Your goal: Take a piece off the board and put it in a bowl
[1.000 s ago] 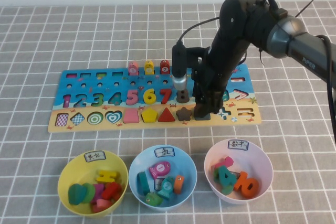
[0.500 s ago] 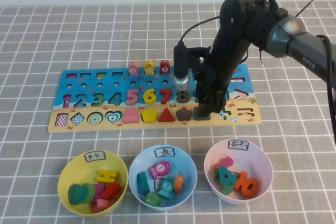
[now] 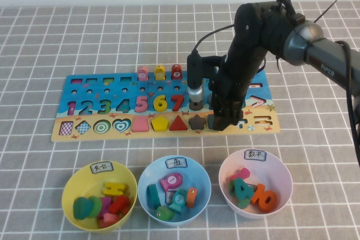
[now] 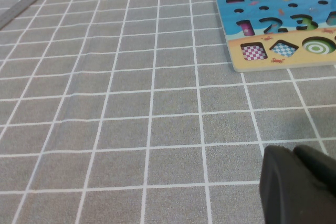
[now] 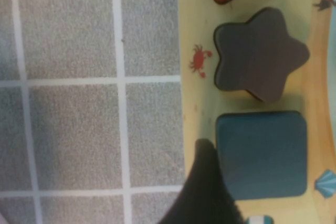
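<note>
Piece: the small dark slate-blue wooden square block with rounded corners point(image 5: 261, 154) lay on the sandy strip at the right end of the shape row, just beside the dark brown star point(image 5: 258, 53); it looked seated flat, not lifted.
Board: the long wooden puzzle board with a blue sea-themed top point(image 3: 101, 89) lay flat on the grey checked cloth; pink, yellow and red shapes remained to the left of the star.
Right gripper: the right gripper point(image 3: 220, 121) stood upright over the piece; one dark finger point(image 5: 207, 192) touched the block's edge on the cloth side; the opposite finger was out of view, so whether the block was clamped could not be told.
Change: across the last second the right arm had sunk a little and its tip shifted slightly over the block, which stayed put; judged as the closing-in just ahead of a grasp.
Left gripper: the left gripper point(image 4: 299, 184) hung parked above bare cloth, well apart from the board's left end; it was closed.
Bowl: the yellow round plastic bowl with a white label point(image 3: 71, 184) sat nearest the robot at far left, already holding several shapes; the lift and carry across were not yet done.
</note>
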